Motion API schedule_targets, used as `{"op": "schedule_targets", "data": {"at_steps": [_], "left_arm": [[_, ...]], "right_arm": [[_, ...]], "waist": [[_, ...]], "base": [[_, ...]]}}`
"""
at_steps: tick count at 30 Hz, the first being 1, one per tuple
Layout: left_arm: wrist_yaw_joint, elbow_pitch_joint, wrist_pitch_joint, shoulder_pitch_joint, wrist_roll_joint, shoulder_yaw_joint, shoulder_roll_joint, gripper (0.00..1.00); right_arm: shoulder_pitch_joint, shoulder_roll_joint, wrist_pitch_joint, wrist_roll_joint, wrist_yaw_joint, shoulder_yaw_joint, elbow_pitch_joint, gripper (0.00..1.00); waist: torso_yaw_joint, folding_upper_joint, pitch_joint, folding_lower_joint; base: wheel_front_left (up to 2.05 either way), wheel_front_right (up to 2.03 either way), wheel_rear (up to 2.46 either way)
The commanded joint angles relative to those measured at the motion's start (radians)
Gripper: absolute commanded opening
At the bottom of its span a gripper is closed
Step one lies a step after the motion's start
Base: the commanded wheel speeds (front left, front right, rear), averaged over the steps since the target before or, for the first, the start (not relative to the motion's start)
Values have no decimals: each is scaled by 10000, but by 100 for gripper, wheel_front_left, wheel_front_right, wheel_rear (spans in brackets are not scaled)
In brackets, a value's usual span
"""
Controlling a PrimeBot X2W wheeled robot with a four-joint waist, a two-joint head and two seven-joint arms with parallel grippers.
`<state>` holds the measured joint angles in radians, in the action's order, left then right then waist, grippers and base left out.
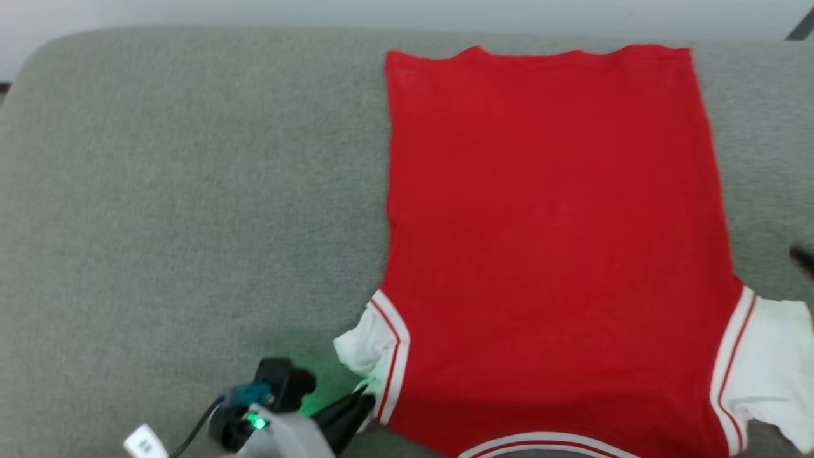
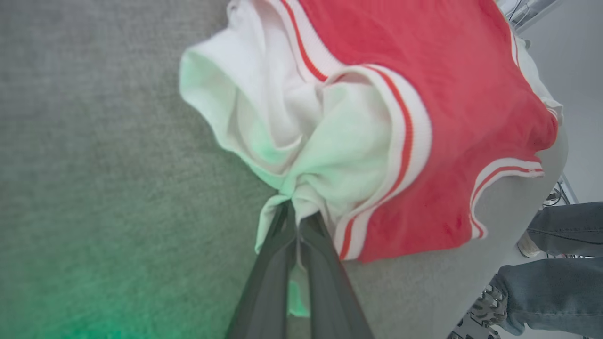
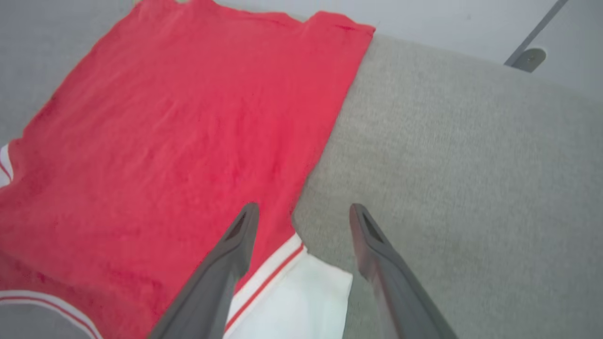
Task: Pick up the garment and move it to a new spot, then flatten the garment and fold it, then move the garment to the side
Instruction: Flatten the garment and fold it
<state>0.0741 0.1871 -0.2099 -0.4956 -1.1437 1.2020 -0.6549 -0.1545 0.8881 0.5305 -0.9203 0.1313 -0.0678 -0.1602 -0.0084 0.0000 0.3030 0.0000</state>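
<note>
Bare bench (image 1: 191, 191) left, garment (image 1: 553, 242) right
The left half is left clear for passage; the right half is covered by the spread garment, and a person's legs (image 2: 556, 263) are seen just beside the bench edge.

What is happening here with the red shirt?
A robot is working on a red shirt spread mostly flat on a grey padded surface. Its left gripper is shut on the bunched white sleeve. Its right gripper is open above the other sleeve, gripping nothing.
</note>
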Motion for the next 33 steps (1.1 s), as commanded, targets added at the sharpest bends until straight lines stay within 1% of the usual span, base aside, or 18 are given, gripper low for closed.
{"op": "schedule_targets", "data": {"at_steps": [1,4,6,8,12,15,16,17,20,23,27,29,30,31,32,33], "left_arm": [[55,150,119,-428,123,-62,208,0],[-63,179,236,-819,341,-38,331,0],[-82,245,285,-1109,506,-40,467,0],[-123,323,244,-1374,612,-107,555,0],[-216,450,185,-1680,768,-144,669,0],[-171,479,168,-1840,867,-186,658,0],[-164,454,178,-1882,904,-184,667,0],[-164,454,178,-1882,904,-184,667,0],[-124,342,170,-1985,1014,-165,681,0],[-1,215,182,-1974,1078,-147,675,0],[181,114,229,-1916,1052,-149,550,0],[216,148,272,-1897,1013,-156,514,0],[201,161,327,-1923,1019,-143,479,0],[181,159,387,-1965,1031,-140,427,0],[181,159,387,-1965,1031,-140,427,0],[157,150,419,-2011,1046,-151,375,0]], "right_arm": [[-899,-337,407,128,-10,117,255,100],[-2630,-773,1343,630,-10,20,1267,100],[-3815,-893,2122,1026,-9,-140,2095,100],[-5121,-1032,2676,1494,-10,-135,2974,100],[-7311,-1488,3367,2499,-9,-161,4923,100],[-8676,-1735,3583,3310,-10,-219,6430,100],[-9016,-1813,3635,3557,-9,-250,6839,100],[-9016,-1813,3635,3557,-9,-250,6839,100],[-9881,-2032,3750,4058,-10,-163,8030,100],[-10460,-2186,3929,4368,-10,-147,8955,100],[-10773,-2521,4310,4309,-3,-328,9936,100],[-10708,-2639,4418,4175,-1,-471,10156,100],[-10698,-2662,4403,4135,-1,-540,10225,66],[-10710,-2646,4341,4119,-1,-584,10291,28],[-10710,-2646,4341,4119,-1,-584,10291,28],[-10709,-2632,4261,4098,-1,-655,10324,0]], "waist": [[428,0,534,0],[784,0,988,0],[1081,0,1325,0],[1342,0,1664,0],[1756,0,2178,0],[2020,0,2498,0],[2116,0,2580,0],[2116,0,2580,0],[2366,0,2842,0],[2513,0,3072,0],[2525,0,3317,0],[2507,0,3304,0],[2497,0,3291,0],[2478,0,3267,0],[2478,0,3267,0],[2457,0,3231,0]], "base": [[0,0,0],[0,0,0],[0,0,0],[0,0,0],[0,0,0],[0,0,0],[0,0,0],[0,0,0],[0,0,0],[0,0,0],[0,0,0],[0,0,0],[0,0,0],[0,0,0],[0,0,0],[0,0,0]]}}
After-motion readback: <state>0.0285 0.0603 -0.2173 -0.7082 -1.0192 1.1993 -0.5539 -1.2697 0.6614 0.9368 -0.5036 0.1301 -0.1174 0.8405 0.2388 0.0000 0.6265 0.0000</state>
